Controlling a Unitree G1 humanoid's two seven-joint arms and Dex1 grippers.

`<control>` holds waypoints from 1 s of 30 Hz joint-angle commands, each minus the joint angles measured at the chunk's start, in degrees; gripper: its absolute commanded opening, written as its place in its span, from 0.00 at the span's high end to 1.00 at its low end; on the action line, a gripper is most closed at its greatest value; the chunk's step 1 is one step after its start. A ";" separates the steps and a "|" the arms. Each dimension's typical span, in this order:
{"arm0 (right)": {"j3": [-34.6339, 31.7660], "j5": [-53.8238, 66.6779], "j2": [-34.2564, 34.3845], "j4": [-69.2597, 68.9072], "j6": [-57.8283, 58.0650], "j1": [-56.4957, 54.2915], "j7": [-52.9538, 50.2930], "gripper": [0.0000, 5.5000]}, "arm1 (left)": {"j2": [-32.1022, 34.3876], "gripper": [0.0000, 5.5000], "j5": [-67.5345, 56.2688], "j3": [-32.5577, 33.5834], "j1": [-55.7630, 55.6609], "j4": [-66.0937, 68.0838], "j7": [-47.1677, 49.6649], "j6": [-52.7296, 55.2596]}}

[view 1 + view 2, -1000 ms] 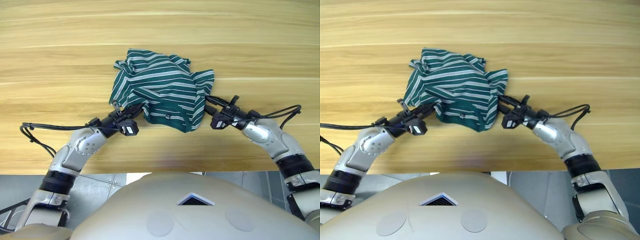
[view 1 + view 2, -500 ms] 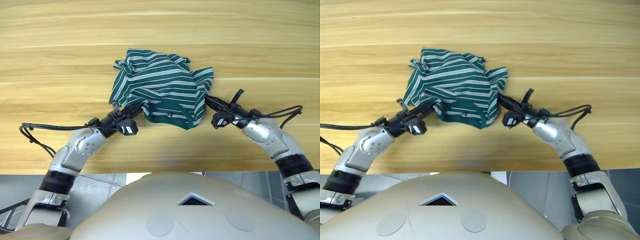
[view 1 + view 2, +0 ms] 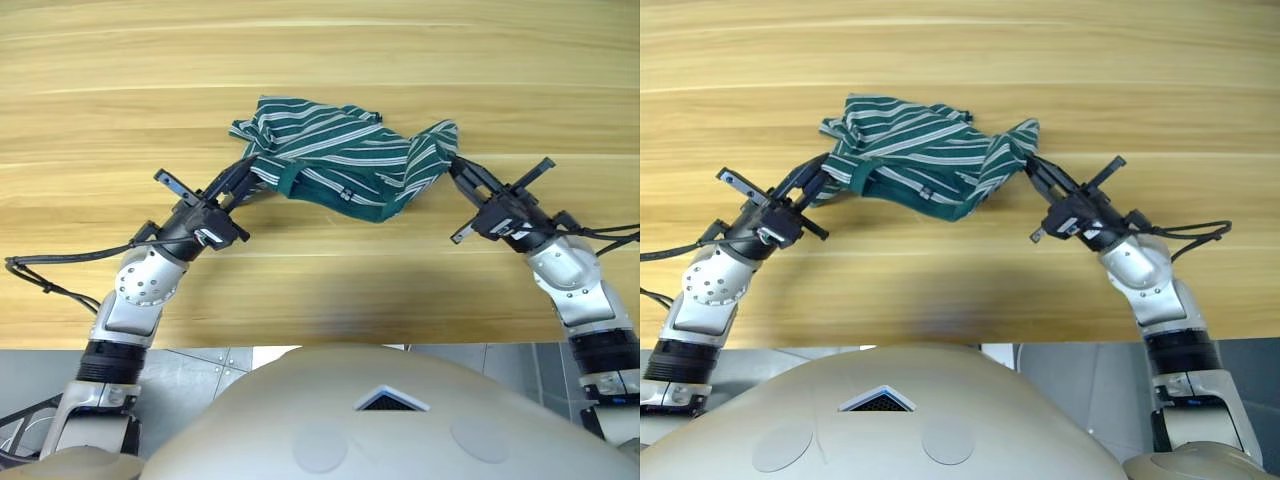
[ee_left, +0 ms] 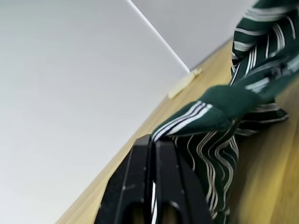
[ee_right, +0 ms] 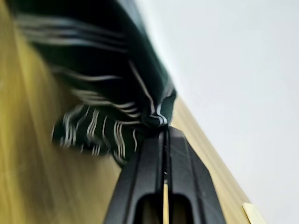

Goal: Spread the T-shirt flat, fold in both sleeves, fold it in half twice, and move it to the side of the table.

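T-shirt, green with white stripes, is strung out in a bunch over the middle of the table. Nearest, at 6 o'clock, a bare band of wood runs to the table's edge. The left gripper is clamped on the cloth's 9 o'clock end, and the right gripper is pinched tight on its 3 o'clock end. Beyond, from 10 to 2 o'clock, open wood stretches far past the shirt.
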 commanded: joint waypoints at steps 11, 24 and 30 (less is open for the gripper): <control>-1.93 41.77 5.55 -4.34 3.30 -15.47 17.70 1.00 | -3.95 1.00 -29.40 1.39 -20.86 11.10 -11.16 -6.08; 0.34 -3.50 16.13 68.61 21.18 -84.63 -41.98 1.00 | -7.13 1.00 12.26 -5.58 -90.93 74.52 36.07 24.23; 2.33 -10.50 12.34 67.09 8.54 -76.26 -46.03 1.00 | -1.07 1.00 22.33 -8.85 -85.33 73.90 53.81 19.45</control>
